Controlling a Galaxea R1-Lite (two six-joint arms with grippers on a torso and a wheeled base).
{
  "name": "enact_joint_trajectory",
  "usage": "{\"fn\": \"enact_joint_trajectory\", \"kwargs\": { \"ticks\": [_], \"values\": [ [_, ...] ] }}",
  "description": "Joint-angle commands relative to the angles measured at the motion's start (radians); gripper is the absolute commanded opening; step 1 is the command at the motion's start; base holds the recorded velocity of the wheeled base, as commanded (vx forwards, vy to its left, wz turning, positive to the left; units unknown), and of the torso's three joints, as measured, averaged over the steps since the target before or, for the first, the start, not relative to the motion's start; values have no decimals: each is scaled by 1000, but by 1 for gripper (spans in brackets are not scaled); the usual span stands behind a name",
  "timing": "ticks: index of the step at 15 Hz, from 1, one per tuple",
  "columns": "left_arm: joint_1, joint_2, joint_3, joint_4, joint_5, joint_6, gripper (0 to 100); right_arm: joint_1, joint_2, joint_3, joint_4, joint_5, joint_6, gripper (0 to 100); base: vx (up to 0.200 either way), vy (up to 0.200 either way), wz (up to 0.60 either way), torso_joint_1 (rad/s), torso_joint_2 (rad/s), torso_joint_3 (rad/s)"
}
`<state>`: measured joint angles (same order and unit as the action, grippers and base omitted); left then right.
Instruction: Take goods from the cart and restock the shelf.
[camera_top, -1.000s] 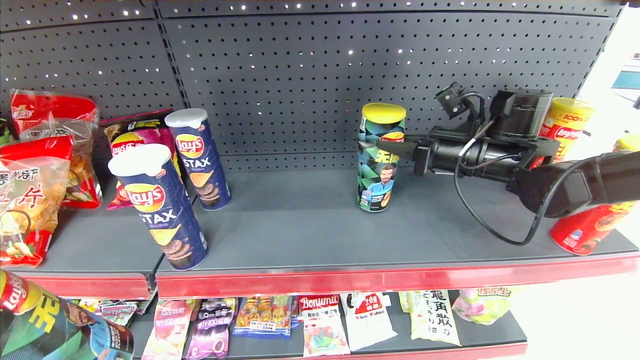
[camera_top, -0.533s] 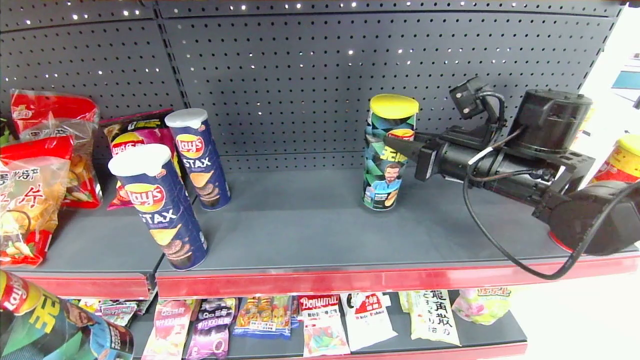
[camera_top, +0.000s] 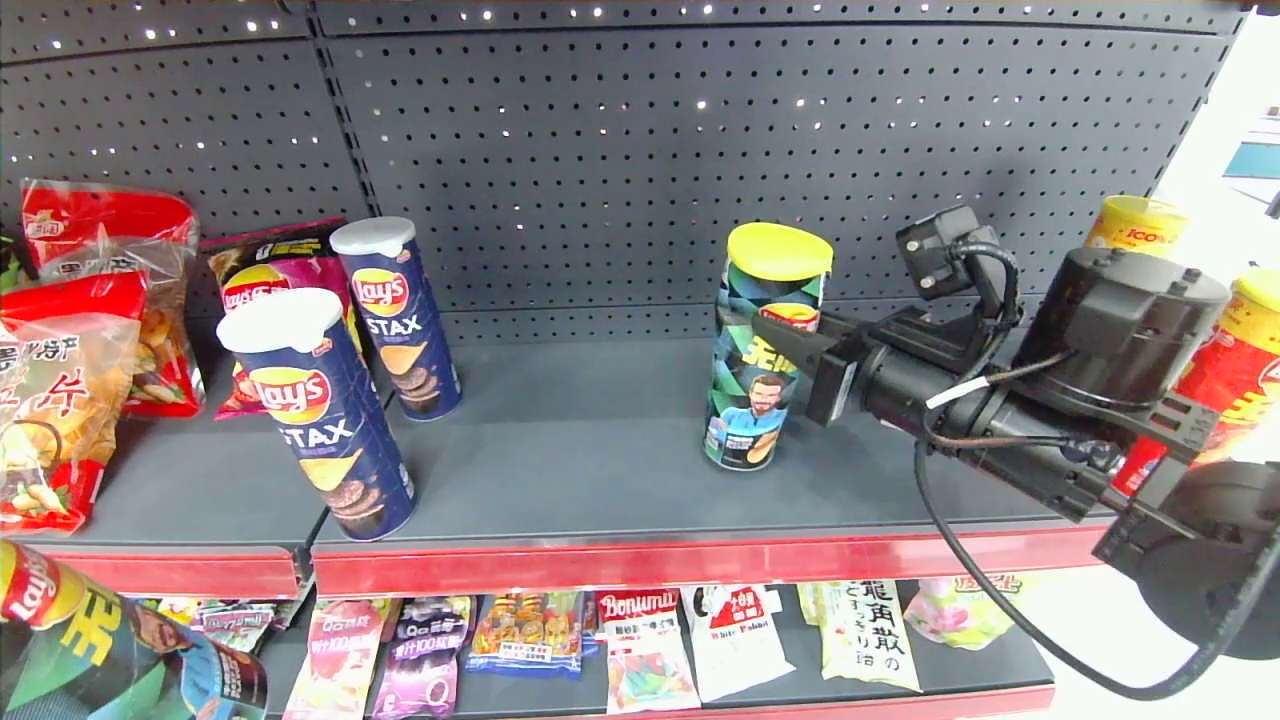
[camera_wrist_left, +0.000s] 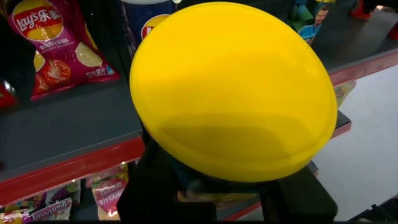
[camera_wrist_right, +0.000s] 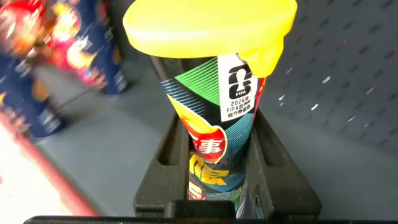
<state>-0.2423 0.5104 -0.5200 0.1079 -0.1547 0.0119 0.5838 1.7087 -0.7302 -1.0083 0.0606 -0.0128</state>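
Logo and white lettering on 2 dark blue cans (camera_top: 320, 420), left of centre. Logo, yellow characters and a white badge with digits on patterned can (camera_top: 762, 350), centre right. Logo on lower-left can (camera_top: 90, 650). Characters on red bags (camera_top: 60, 380), far left, and on packets (camera_top: 640, 640) along bottom edge. Wording not transcribed.

Light and picture quality, shelf bay: bright, even.
Right edge of my head view burns out white; pinpoints glint through pegboard (camera_top: 700, 150) holes up top; red shelf lip (camera_top: 650, 562) bows toward the corners; yellow-lidded can (camera_wrist_left: 230, 87) at my left wrist, shadow band across the lid's lower half.
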Motion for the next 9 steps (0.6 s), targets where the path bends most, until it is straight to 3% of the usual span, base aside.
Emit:
{"fn": "enact_joint_trajectory", "kwargs": {
  "ticks": [1, 9],
  "values": [
    [0, 3, 0, 0, 0, 0, 0, 13, -31, 31, -1, -18, -1, 0, 0, 0, 0, 0, 0, 0],
    [0, 20, -2, -2, -2, 0, 0, 44, -26, 75, -1, -31, 0, 0, 0, 0, 0, 0, 0, 0]
  ]
}}
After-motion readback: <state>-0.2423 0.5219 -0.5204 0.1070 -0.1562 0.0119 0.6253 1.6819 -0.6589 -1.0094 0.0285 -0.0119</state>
